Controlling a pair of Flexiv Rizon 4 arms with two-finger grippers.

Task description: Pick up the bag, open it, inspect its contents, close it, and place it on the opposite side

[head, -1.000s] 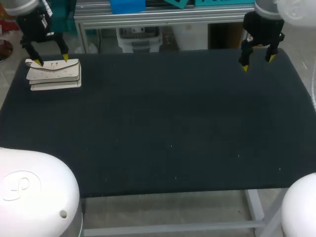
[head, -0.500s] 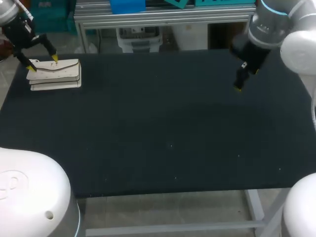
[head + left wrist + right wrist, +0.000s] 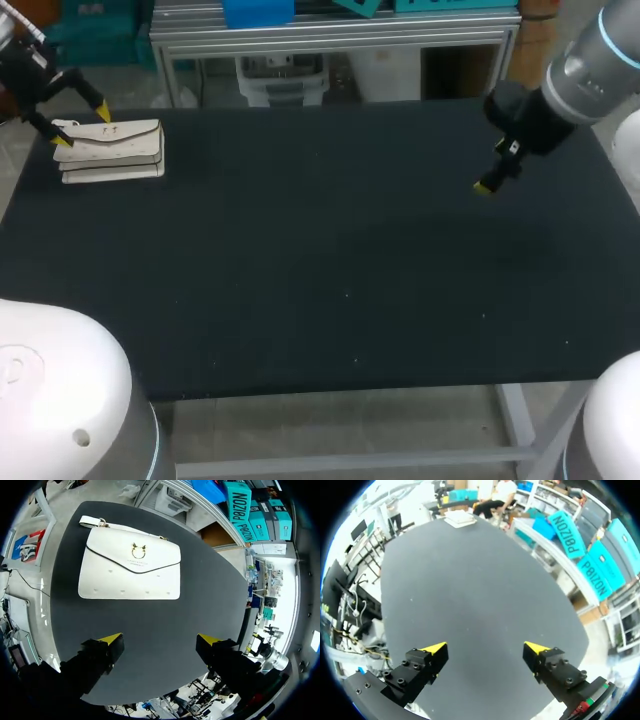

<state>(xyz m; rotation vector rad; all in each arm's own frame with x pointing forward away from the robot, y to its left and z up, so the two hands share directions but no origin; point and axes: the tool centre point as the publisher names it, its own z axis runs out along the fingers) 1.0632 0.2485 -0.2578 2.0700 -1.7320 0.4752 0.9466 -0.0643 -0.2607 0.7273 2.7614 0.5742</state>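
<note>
The black table [image 3: 320, 290] fills most of the head view. From its centre, the right arm [image 3: 590, 70] comes in at about two o'clock and the left arm [image 3: 25, 70] at about ten o'clock, at the far left corner.

The white bag [image 3: 108, 150] lies flat on the table at ten o'clock from the centre, close to the far left corner, with its flap closed. In the left wrist view the bag [image 3: 130, 570] sits ahead of the fingers and apart from them, with bare table between. In the right wrist view it is a small pale shape [image 3: 460, 518] well ahead, at the table's far end.

The left gripper [image 3: 82, 128] hangs above the bag's left end. Its jaws are released and spread wide in its own view [image 3: 160, 640], with nothing between them. The right gripper [image 3: 487, 185] hangs over the table at two o'clock from the centre, well apart from the bag. Its jaws are also released [image 3: 485, 647], with only bare table ahead.

On the bag's flap sits a small gold ring clasp [image 3: 136, 548], and a short strap tab [image 3: 92, 521] juts from one far corner.
</note>
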